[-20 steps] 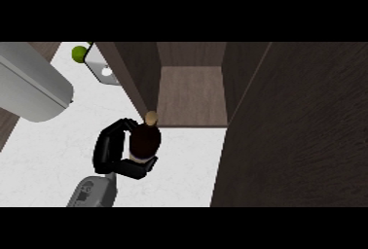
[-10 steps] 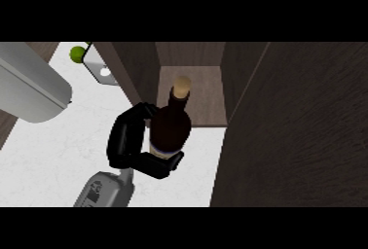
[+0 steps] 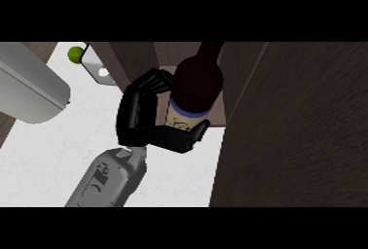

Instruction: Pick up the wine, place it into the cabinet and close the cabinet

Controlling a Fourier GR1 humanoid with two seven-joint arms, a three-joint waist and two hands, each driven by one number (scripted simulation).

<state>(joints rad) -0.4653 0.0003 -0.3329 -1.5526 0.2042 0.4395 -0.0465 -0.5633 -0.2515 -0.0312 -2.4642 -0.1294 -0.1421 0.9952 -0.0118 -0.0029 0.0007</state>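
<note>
The wine bottle (image 3: pixel 195 82) is dark, with a pale label and a blue band, and it is held upright off the white counter (image 3: pixel 50 146). My left hand (image 3: pixel 137 114) is shut on it from the left side, with fingers round the far side and the thumb across the label. The bottle hangs in front of the open dark wood cabinet (image 3: pixel 167 54); its neck runs up out of the picture. The cabinet's door (image 3: pixel 302 136) stands open at the right. My right hand does not show.
A large grey rounded appliance (image 3: pixel 28 92) lies at the left edge. Behind it are a small green object (image 3: pixel 74 53) and a white bracket-like piece (image 3: pixel 97 70). The open door fills the whole right side.
My left hand has lifted the bottle off the counter, up towards the view and into the front of the cabinet opening.
</note>
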